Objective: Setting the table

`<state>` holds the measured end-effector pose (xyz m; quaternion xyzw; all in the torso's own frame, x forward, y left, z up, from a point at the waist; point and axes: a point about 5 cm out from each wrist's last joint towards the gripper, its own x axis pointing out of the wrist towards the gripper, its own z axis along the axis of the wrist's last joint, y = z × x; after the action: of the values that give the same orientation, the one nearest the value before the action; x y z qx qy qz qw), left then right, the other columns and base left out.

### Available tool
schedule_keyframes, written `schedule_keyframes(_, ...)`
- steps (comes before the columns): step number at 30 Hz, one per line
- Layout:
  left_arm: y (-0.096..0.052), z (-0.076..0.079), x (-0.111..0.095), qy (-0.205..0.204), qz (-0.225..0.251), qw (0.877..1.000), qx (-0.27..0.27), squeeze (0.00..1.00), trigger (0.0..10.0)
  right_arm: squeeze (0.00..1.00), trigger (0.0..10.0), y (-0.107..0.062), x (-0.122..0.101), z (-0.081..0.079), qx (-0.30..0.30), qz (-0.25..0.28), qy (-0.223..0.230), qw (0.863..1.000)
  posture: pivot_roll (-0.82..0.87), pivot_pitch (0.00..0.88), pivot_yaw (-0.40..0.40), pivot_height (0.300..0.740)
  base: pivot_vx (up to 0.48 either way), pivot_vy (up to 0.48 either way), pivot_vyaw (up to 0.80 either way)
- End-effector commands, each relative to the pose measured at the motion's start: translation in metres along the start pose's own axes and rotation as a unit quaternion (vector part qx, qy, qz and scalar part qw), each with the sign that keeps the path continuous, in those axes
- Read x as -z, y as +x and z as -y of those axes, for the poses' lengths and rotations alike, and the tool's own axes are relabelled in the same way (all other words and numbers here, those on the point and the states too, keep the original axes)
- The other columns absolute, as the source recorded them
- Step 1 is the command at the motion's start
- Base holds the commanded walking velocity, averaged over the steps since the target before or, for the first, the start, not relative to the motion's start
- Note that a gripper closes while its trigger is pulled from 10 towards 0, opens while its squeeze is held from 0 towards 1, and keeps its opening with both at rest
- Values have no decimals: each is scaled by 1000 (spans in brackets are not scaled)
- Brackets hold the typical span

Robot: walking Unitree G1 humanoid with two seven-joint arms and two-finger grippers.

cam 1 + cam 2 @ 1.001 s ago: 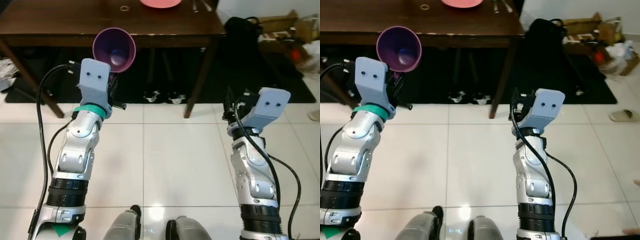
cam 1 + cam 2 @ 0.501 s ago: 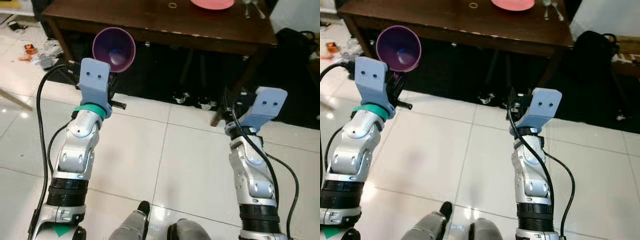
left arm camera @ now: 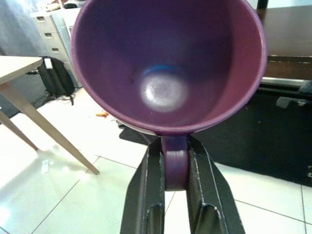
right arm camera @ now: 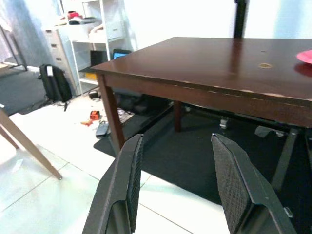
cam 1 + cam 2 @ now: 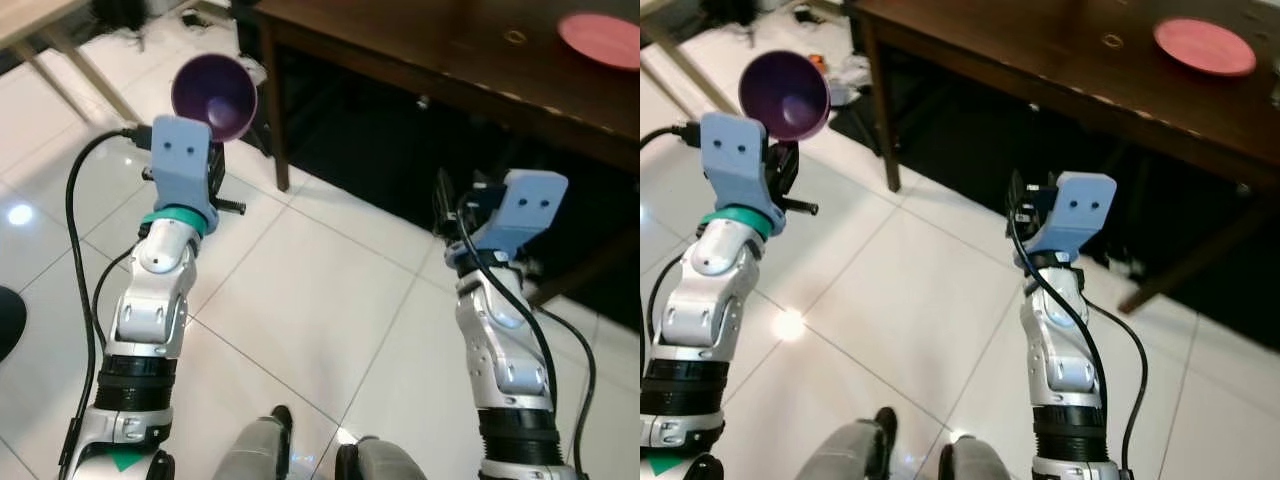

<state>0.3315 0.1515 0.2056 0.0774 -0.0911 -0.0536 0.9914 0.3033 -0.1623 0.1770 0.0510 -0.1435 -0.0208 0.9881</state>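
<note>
Left eye view: left gripper (image 5: 216,140) raised over the white tiled floor (image 5: 300,310), clamped on the handle of a glossy purple flared cup (image 5: 213,94), mouth of the cup turned toward the camera, clear of the dark brown wooden table (image 5: 440,45) off to its right. Flat round pink plate (image 5: 599,26) lying on the far right of the tabletop, a small gold ring (image 5: 515,37) just beside it to the left. Right gripper (image 5: 443,203) held up empty before the table's dark underside, well apart from the cup. Right eye view: same layout, the plate well apart from both grippers, a black mat (image 5: 970,140) spread under the table. Left wrist view: two black fingers (image 3: 146,195) pressed against either side of the cup's handle, the purple bowl above them with a pale shine at its bottom; a slanted light wooden leg (image 3: 48,131) and a black backpack (image 3: 54,77) beyond on the floor. Right wrist view: two black fingers (image 4: 124,190) spread wide with nothing between them, pointing at the near corner of the table; the ring and the plate's edge on the tabletop; white shelves (image 4: 92,36) against the wall behind.
</note>
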Motion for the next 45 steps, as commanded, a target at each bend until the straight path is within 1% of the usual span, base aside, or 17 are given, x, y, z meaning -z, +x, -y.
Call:
schedule_keyframes(1,0,2,2,5,-5,1000,-1,0,10000,0,10000,-4,4,3,5,-6,5,1000,37,40,40,740,0,0,800)
schedule_keyframes(9,2,0,3,12,-7,1000,-15,0,10000,0,10000,-4,4,3,8,-6,9,1000,35,40,42,740,0,0,800)
schedule_keyframes(10,3,-3,3,17,-9,999,-30,0,10000,0,10000,-4,4,3,9,-6,15,1000,35,41,43,740,472,0,0)
schedule_keyframes(14,5,-6,3,16,-11,999,-42,0,10000,0,10000,-5,4,3,12,-4,22,1000,36,41,43,740,472,0,0)
schedule_keyframes(45,5,-6,4,16,-10,999,-46,0,10000,0,10000,-4,3,0,6,2,25,1000,39,31,44,740,472,0,0)
